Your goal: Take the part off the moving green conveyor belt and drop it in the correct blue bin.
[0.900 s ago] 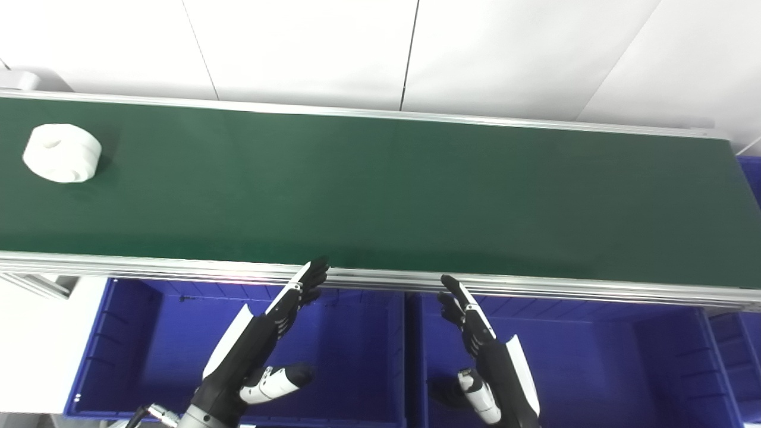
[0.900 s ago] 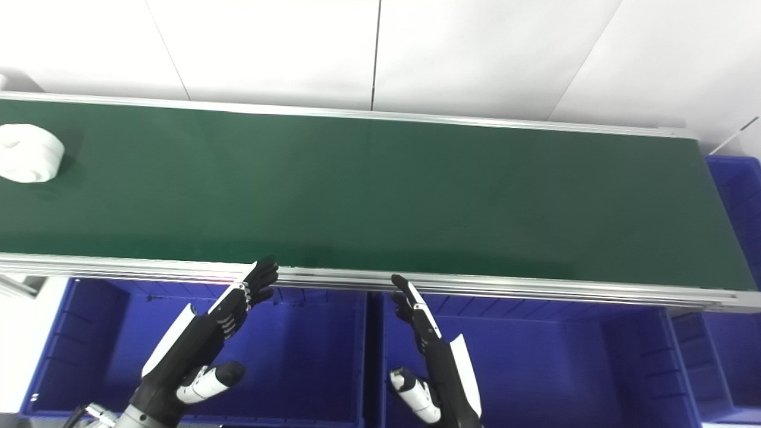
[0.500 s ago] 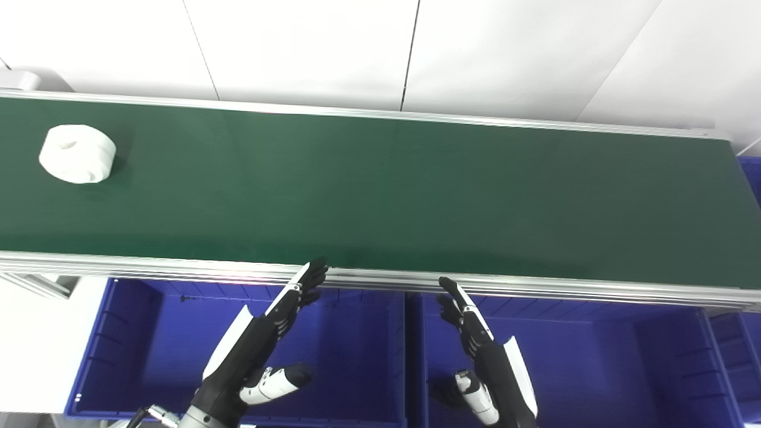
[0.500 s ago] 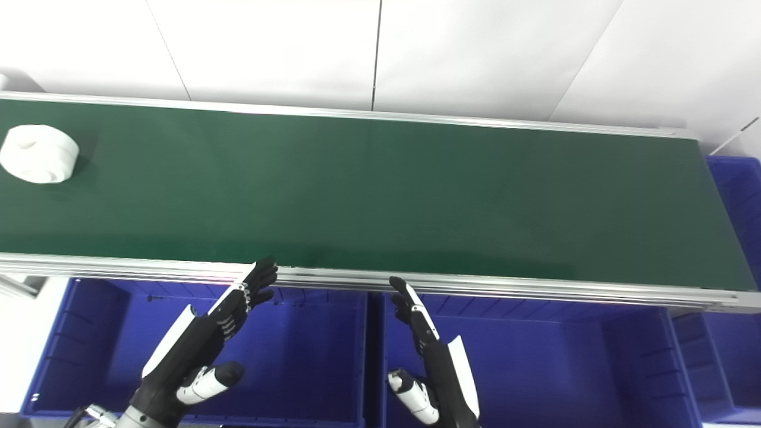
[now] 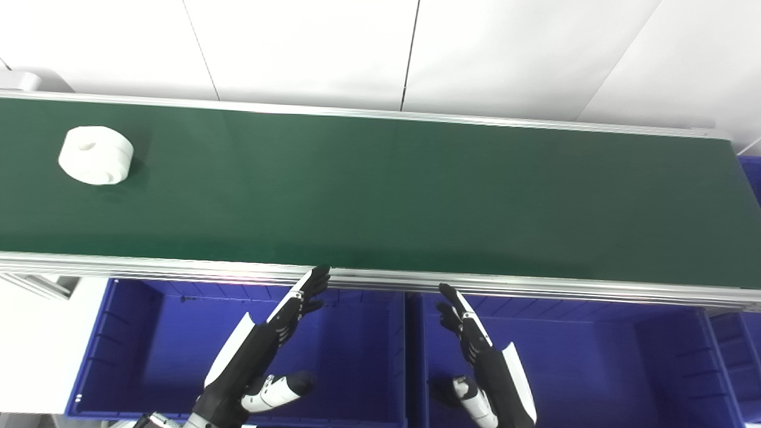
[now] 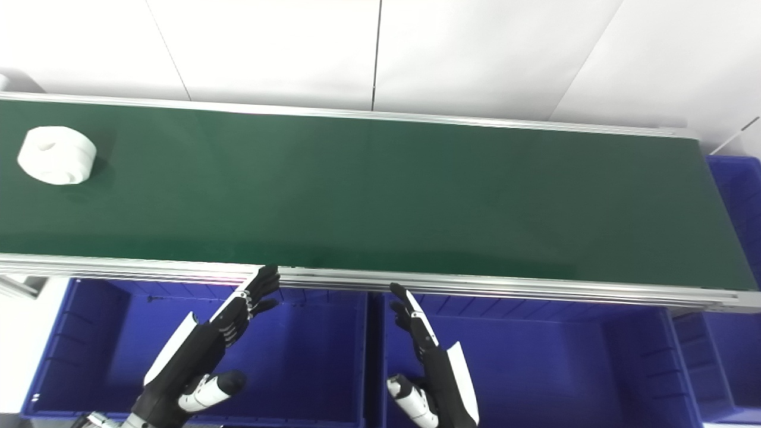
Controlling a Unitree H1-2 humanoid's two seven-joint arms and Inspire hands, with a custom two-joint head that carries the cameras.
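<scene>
A white round part [image 5: 96, 155] with a hollow in its top lies on the green conveyor belt [image 5: 380, 190] at the far left. My left hand [image 5: 261, 351] hovers open over the left blue bin [image 5: 137, 351], fingers stretched toward the belt's near rail. Over the middle blue bin [image 5: 594, 356] my right hand [image 5: 484, 362] is also open, thumb apart. Both hands hold nothing and are far from the part.
An aluminium rail [image 5: 535, 288] runs along the belt's near edge above the bins. Another blue bin [image 6: 734, 196] stands past the belt's right end, and one more [image 5: 734, 356] at the lower right. A white wall is behind.
The white part has travelled rightward along the belt. Both hands have sunk slightly lower toward the bins, still open.
</scene>
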